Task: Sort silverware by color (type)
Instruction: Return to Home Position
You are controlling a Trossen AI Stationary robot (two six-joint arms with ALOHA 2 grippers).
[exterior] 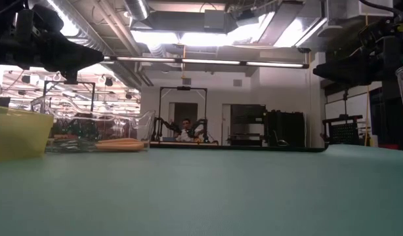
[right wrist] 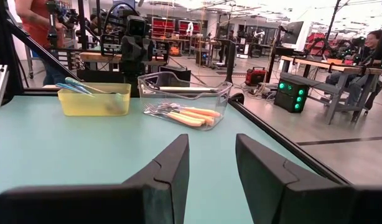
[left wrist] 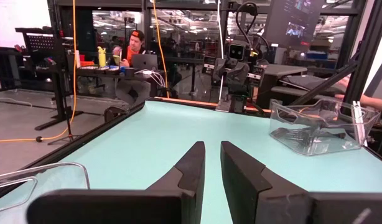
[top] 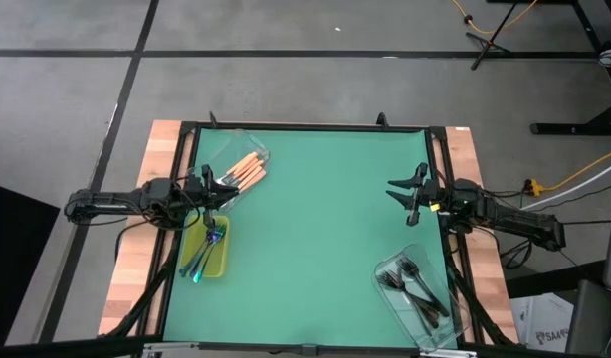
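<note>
One green desk (top: 315,229), wood showing at both side edges. Two dark arms lying level across those edges: left arm (top: 116,202) and right arm (top: 514,217), both pointing inward.

Left hand (left wrist: 213,149) up off the surface at the desk's left edge, above the spot where tub and tray nearly meet; fingers a narrow gap apart, holding nothing. Right hand (right wrist: 211,142) raised at the right edge; fingers parted more widely, also holding nothing.

Three containers. Two clear tubs: far-left tub (top: 221,157) and near-right tub (top: 440,333). One yellow tray (top: 218,264) just nearer than the far-left tub.

All forks inside containers. Orange-handled forks (top: 248,172), four or five, bunched in the far-left tub. Black forks (top: 417,288), about five, overlapping in the near-right tub. Blue forks (top: 208,244), three or four, in the tray. Exact counts hard to tell where they overlap.
</note>
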